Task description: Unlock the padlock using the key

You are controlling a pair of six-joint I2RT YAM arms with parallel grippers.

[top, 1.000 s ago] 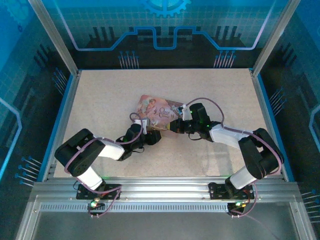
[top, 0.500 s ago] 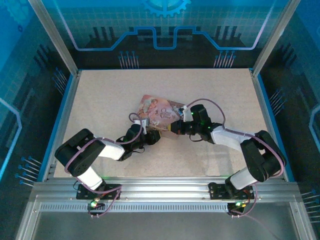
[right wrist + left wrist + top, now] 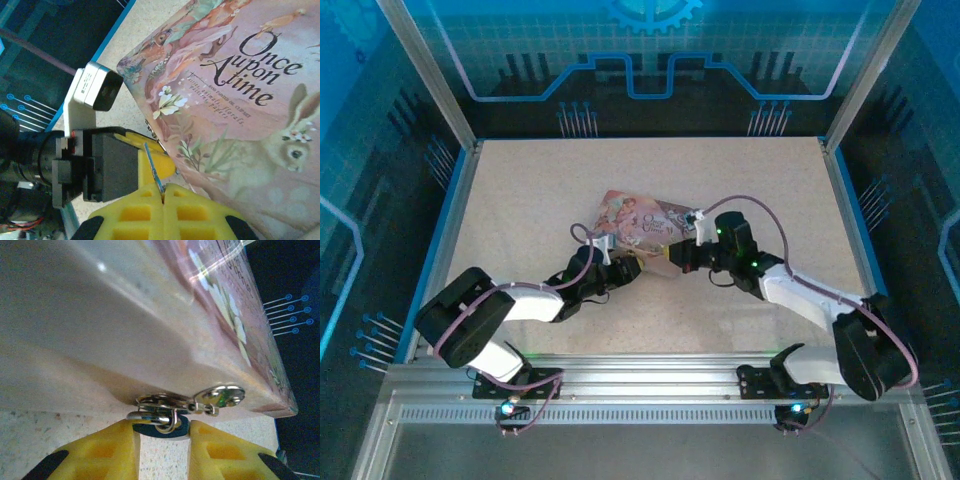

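Right wrist: one key (image 3: 153, 167), one tin (image 3: 235, 105).

The key (image 3: 153, 169) is half hidden inside the right claw (image 3: 164, 190); the pink tin (image 3: 100, 330) is sharp close-up.

Soft, even overhead light covers the speckled beige counter (image 3: 520, 200) in the top view, with faint shadows and a cool blue glow on the patterned rear panel (image 3: 650, 60). The left wrist view shows the pink illustrated rectangular tin (image 3: 125, 330) blurred, with a small glare spot, while the tiny dark padlock (image 3: 159, 421) glints. The right wrist view is bright and crisp on the tin's lid, its yellow right hand (image 3: 163, 190) slightly soft.
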